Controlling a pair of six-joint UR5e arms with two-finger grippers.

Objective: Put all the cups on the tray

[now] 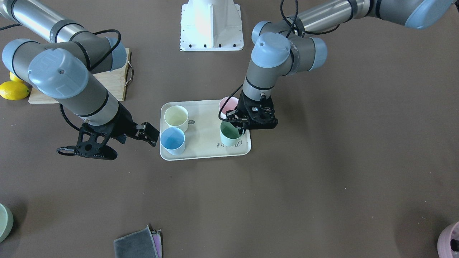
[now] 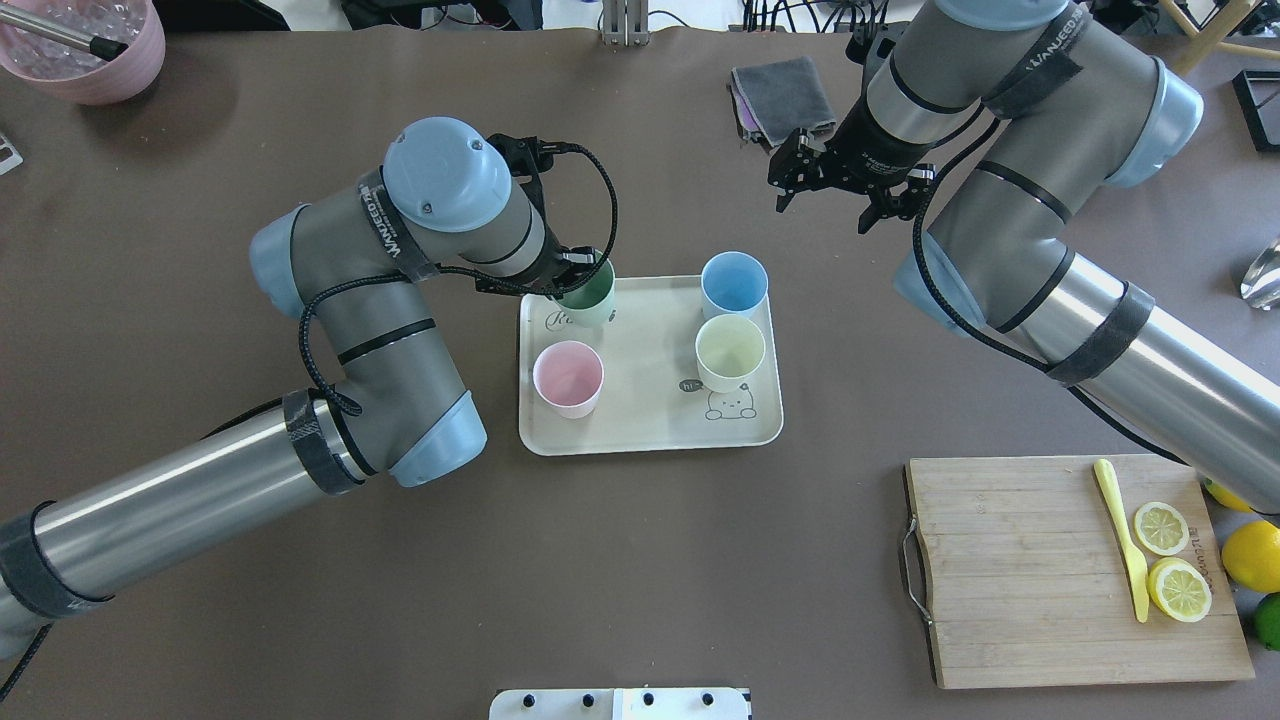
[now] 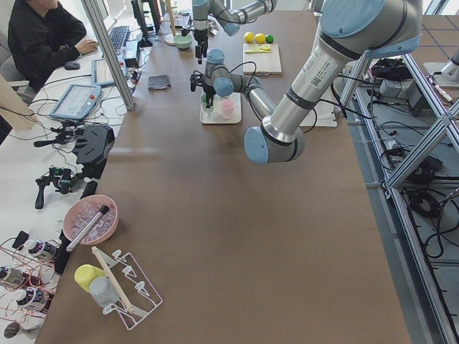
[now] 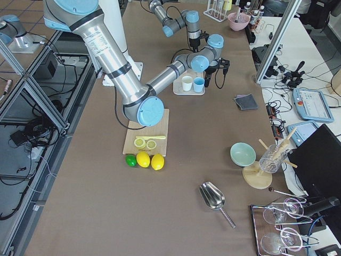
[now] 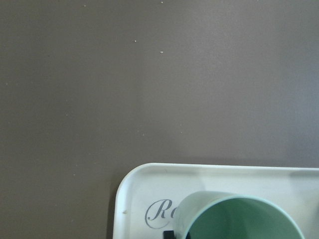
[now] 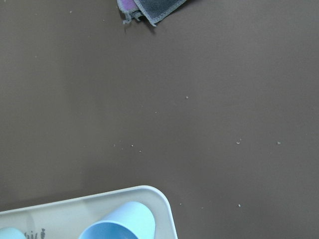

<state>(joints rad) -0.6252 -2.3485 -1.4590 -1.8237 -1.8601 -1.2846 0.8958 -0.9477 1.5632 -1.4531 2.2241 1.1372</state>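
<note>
The cream tray (image 2: 650, 425) lies mid-table. All four cups stand on it: mint green (image 2: 590, 297) in the far left corner, pink (image 2: 568, 378) near left, light blue (image 2: 735, 285) far right, pale yellow (image 2: 730, 350) in front of it. My left gripper (image 2: 575, 272) is shut on the mint green cup's (image 1: 229, 135) rim, with the cup's base on the tray (image 1: 204, 152). The left wrist view shows that cup (image 5: 239, 219) and the tray's corner (image 5: 134, 194). My right gripper (image 2: 828, 198) is open and empty above the table beyond the tray's far right corner.
A wooden cutting board (image 2: 1030, 590) with lemon halves and a yellow knife lies near right, whole lemons (image 2: 1250, 555) beside it. A grey cloth (image 2: 785, 92) lies at the far edge. A pink pot (image 2: 85, 50) stands far left. The robot base (image 1: 211, 25) is in front of the tray.
</note>
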